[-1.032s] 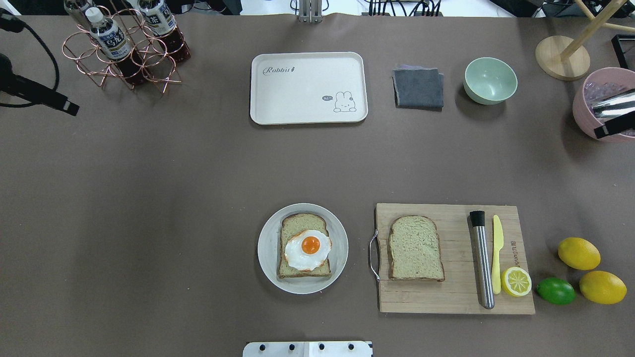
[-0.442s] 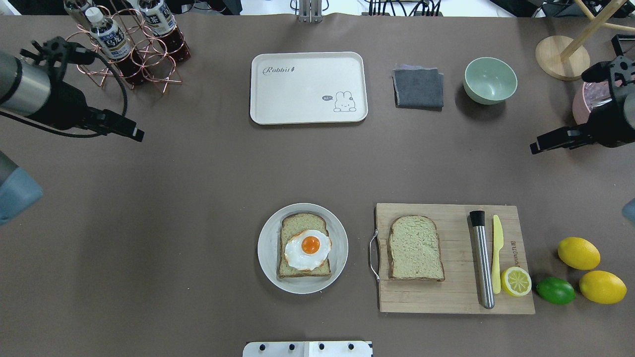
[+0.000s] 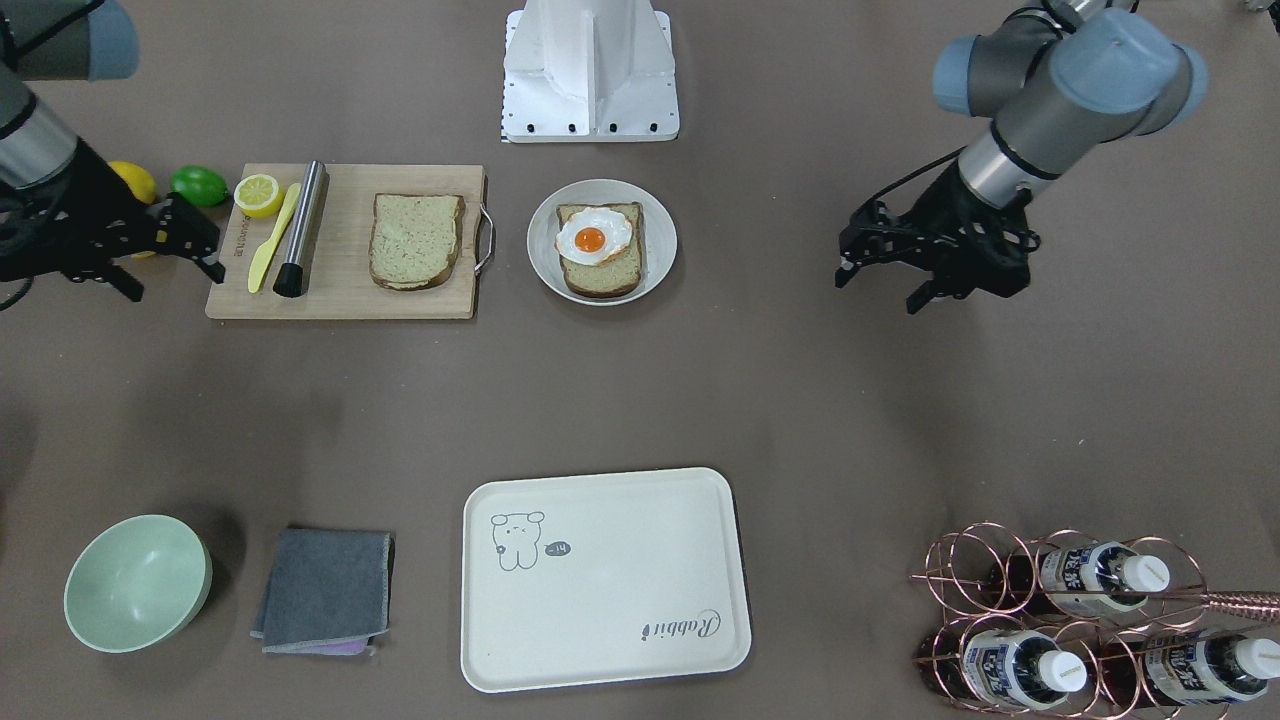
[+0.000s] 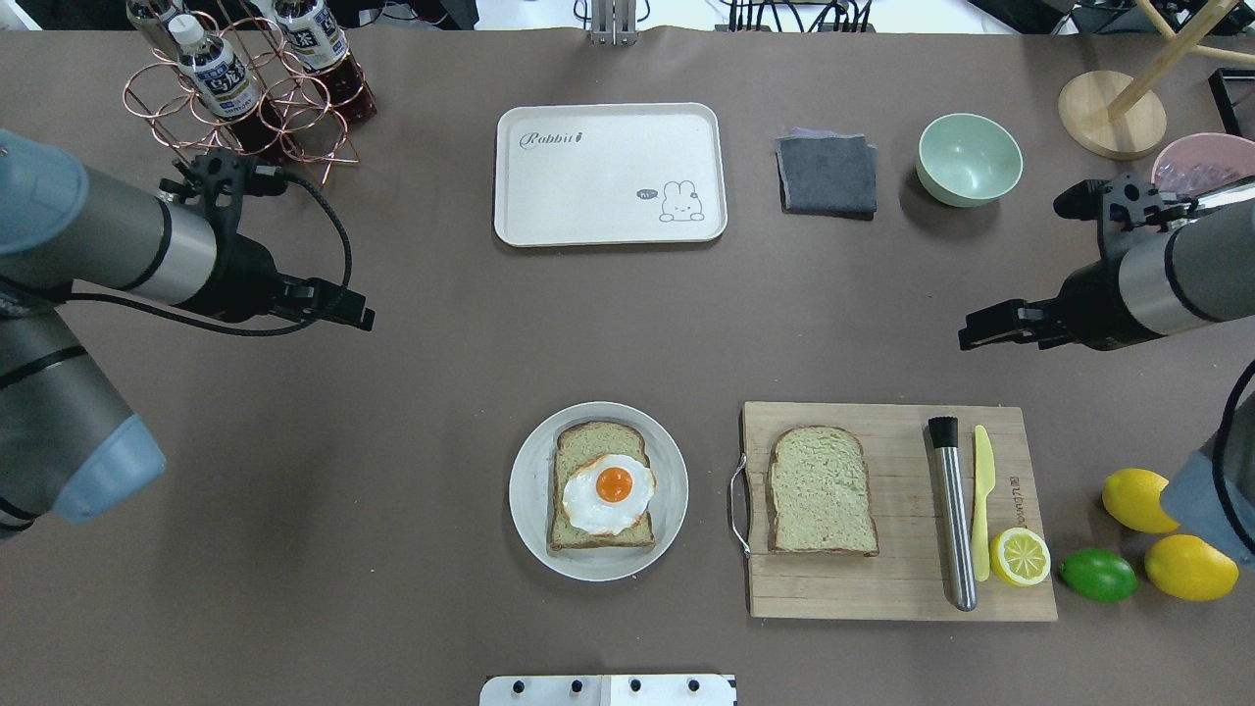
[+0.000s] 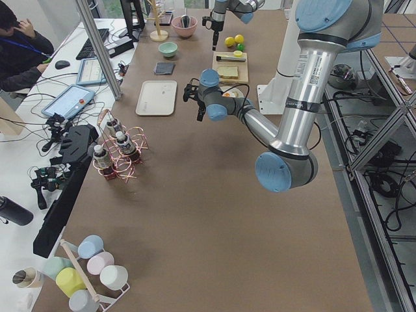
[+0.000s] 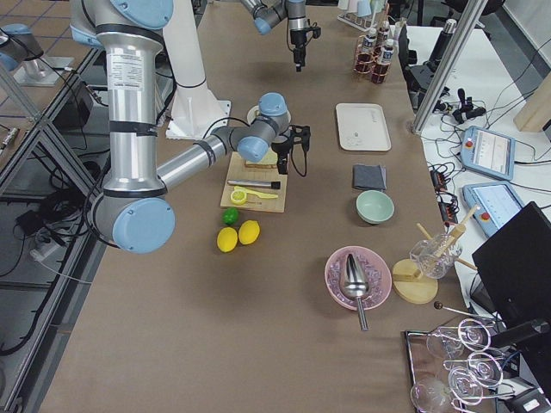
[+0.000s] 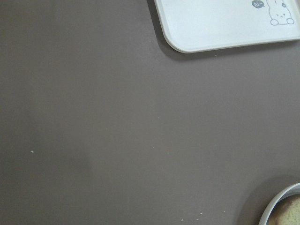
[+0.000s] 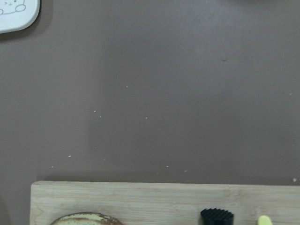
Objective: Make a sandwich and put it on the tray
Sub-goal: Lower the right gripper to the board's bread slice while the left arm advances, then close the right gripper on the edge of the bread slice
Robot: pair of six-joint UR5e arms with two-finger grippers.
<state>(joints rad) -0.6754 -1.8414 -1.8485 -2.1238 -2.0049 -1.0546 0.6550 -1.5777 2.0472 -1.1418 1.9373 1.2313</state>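
You have both arms hovering over the bare surface, well apart from the food. The left gripper (image 3: 878,292) has its jaws spread and holds nothing. The right gripper (image 3: 175,283), near the cutting board (image 4: 882,588), is likewise spread and holds nothing.

The sandwich is in two parts. One bread slice (image 4: 600,534) carries the fried egg (image 4: 610,490) on the round plate (image 4: 525,490), and the loose slice (image 4: 821,490) lies flat on the board just beside it. The tray (image 4: 608,172) sits well apart across the surface.

The likely step is fetching the loose slice with the right arm:
- Come down low and pinch it across opposite crusts.
- Keep to the side away from the steel rod (image 4: 953,515) and yellow knife (image 4: 982,500).
- Set it squarely on the egg so the crusts line up.
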